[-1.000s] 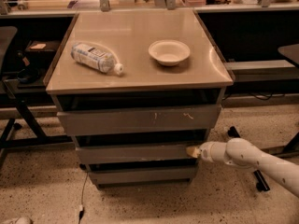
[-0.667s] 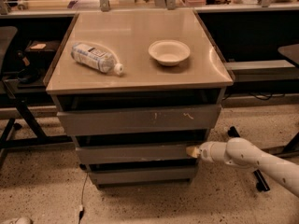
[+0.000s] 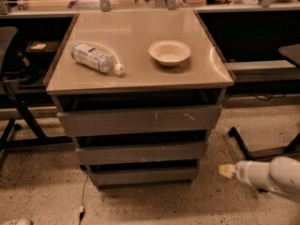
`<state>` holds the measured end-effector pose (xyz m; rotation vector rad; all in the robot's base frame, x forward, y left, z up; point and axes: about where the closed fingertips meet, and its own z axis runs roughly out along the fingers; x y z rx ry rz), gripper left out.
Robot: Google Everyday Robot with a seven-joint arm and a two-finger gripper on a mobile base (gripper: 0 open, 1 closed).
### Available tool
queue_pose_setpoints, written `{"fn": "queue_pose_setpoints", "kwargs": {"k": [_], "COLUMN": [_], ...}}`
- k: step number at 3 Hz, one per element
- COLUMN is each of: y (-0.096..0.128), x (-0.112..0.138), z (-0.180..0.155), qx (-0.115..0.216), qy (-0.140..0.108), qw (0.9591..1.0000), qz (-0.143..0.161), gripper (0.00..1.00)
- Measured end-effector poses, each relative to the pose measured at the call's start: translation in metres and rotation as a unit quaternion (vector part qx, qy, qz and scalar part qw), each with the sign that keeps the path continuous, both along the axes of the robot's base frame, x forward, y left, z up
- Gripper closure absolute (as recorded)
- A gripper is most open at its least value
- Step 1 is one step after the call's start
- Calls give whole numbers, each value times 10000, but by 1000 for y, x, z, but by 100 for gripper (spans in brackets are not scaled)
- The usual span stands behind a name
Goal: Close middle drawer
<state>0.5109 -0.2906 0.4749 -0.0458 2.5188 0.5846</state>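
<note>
The middle drawer [image 3: 140, 152] is the plain grey front between the scratched top front [image 3: 140, 120] and the narrower bottom front [image 3: 143, 175] of the cabinet. It sits nearly flush with the fronts above and below. My gripper [image 3: 227, 171] is at the end of the white arm [image 3: 272, 176] at the lower right. It is off the drawer, a little to the right of the cabinet's front corner and at about the height of the bottom front in the picture.
On the cabinet top [image 3: 140, 76] lie a plastic bottle [image 3: 96, 57] on its side and a white bowl [image 3: 169, 52]. A black chair base [image 3: 14, 121] stands at the left and another wheeled base [image 3: 243, 146] at the right. Counters run along the back.
My gripper has pulled back from the right end of the middle drawer front, moving right and up. The drawer front looks the same as before.
</note>
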Motion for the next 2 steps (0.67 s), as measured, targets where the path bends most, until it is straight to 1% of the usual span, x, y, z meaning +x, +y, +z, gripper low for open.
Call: {"fn": "queue_pose_setpoints", "kwargs": {"k": [1,2], "y": [-65,-63], "x": [-74,-101], "z": [35,53], "qx": [-363,-500], "qy": [270,337], "qw": [9932,9912], "qz": [-1070,-1180], "gripper": [100,82]}}
